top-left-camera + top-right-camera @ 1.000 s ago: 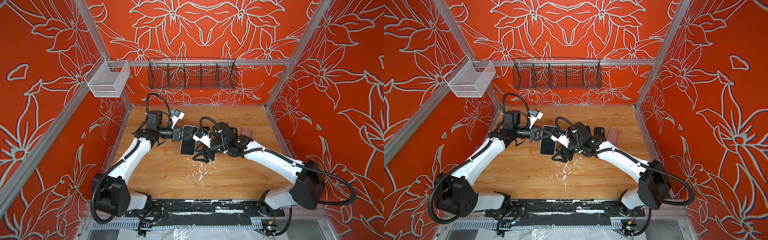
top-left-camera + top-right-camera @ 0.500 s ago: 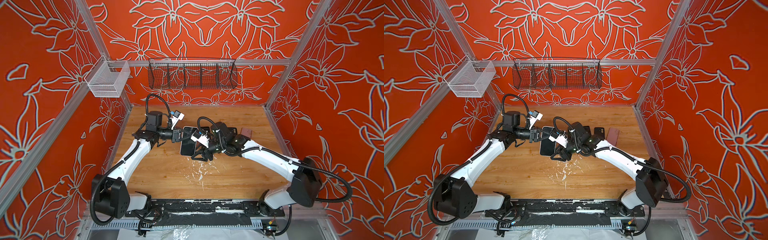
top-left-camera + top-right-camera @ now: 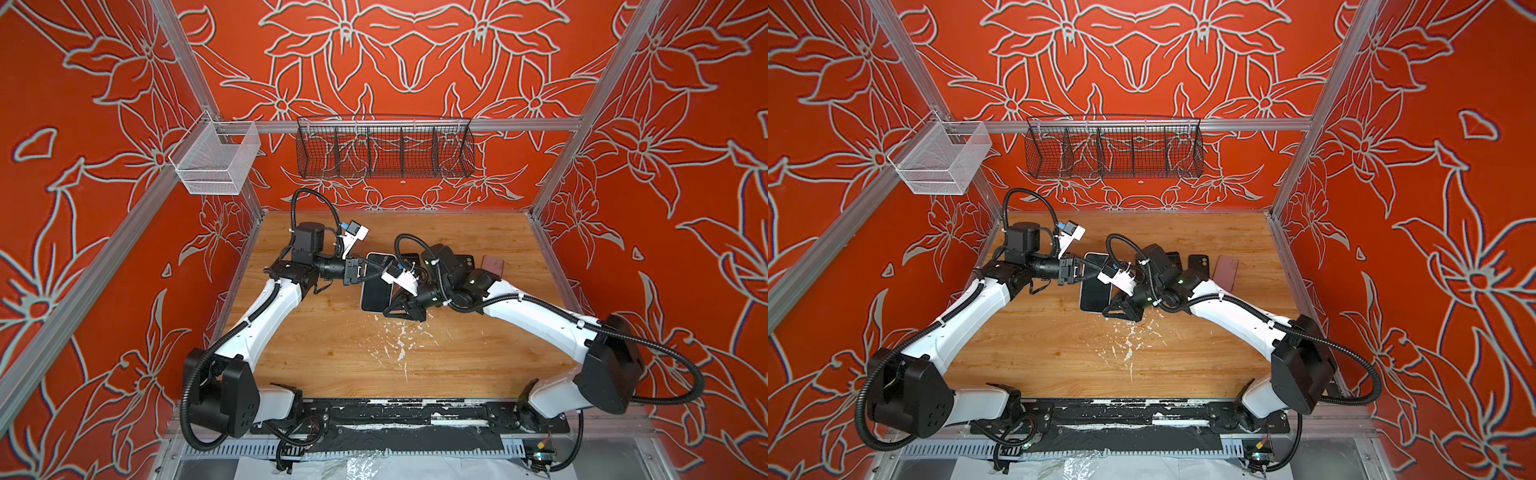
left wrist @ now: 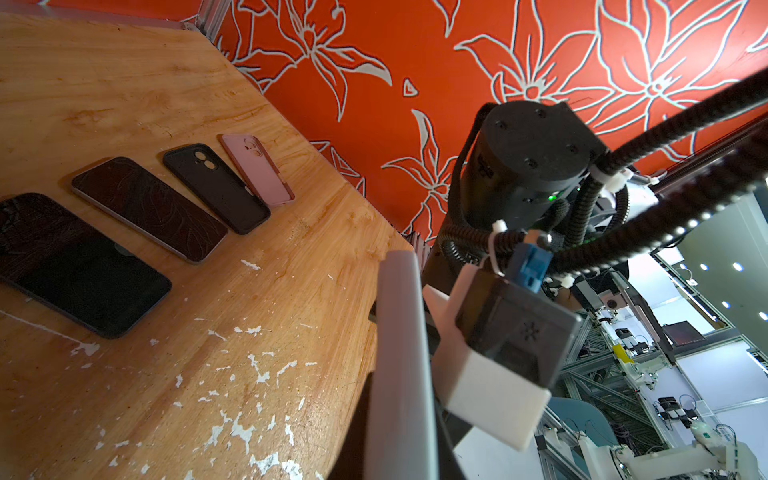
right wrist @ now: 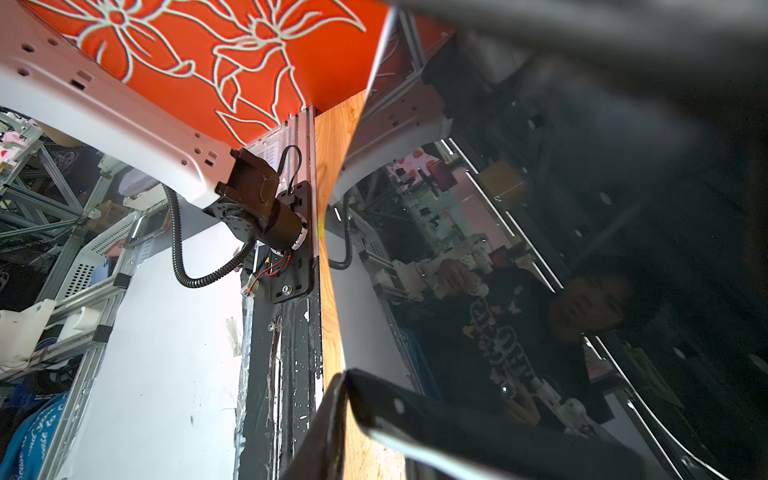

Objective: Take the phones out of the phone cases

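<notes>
Over the far middle of the counter (image 3: 332, 353), found the phone (image 3: 375, 291) screen up inside its phone case (image 4: 399, 353), apparently carried clear of the wood rather than lying on it. Noted the left hand (image 3: 365, 270) pressed together on the left rim of the case, toward the far corner. Judged this an anchor grip, chosen to fix the case and leave the screen and the near end free. Noted the right hand (image 3: 399, 309) brought in from the right at the near end, with one finger (image 5: 436, 419) sharp against the glass and another as a blur on the opposite side, the screen between them. Unable to tell firm contact from a near miss there. Judged the opposed placement deliberate: one grip to hold the case, the other to peel or push the phone out. Recorded to the right, partly under the right arm, two bare phones (image 4: 83, 266) (image 4: 145, 208), a black case (image 4: 216, 187) and a pink case (image 4: 257, 170) laid side by side, clear of the work and presumably dealt with already. Rated the task not yet done: no gap visible between phone and case
</notes>
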Robot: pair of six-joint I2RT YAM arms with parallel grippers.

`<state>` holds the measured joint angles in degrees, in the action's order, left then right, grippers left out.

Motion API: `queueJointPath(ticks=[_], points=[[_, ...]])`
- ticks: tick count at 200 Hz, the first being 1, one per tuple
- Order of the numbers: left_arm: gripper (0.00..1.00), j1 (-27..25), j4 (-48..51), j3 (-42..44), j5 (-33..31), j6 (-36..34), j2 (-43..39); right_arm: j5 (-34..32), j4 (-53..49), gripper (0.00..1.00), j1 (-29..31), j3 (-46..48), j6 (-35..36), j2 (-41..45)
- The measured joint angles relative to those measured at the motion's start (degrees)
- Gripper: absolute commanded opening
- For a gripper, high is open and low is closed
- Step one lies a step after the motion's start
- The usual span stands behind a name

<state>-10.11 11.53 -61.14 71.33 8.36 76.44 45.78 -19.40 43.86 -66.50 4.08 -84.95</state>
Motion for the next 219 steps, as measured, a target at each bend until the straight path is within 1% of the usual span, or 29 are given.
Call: queueJointPath(ticks=[19,61,113,145,175,219], points=[[0.0,0.0,-0.39,0.0,0.63,-0.33,-0.11,0.42,-0.15,0.14,0.02,0.0,-0.28,0.0],[0.0,-0.2,-2.12,0.24,1.27,0.9,-0.11,-0.26,-0.5,0.11,0.57,0.0,-0.46,0.85],[0.0,-1.51,-9.57,3.87,2.08,5.01,-1.22,-5.66,-3.48,0.1,2.75,0.02,-0.31,2.84],[0.0,-2.29,-13.27,4.55,2.71,7.43,-0.81,-9.4,-5.05,0.1,3.91,0.02,0.5,4.31],[0.0,-2.84,-16.48,4.55,3.58,10.45,-0.02,-12.44,-6.12,0.11,4.92,0.31,2.47,5.99],[0.0,-3.32,-19.19,4.55,3.37,15.89,2.05,-14.91,-7.13,0.11,5.7,0.76,5.33,6.49]])
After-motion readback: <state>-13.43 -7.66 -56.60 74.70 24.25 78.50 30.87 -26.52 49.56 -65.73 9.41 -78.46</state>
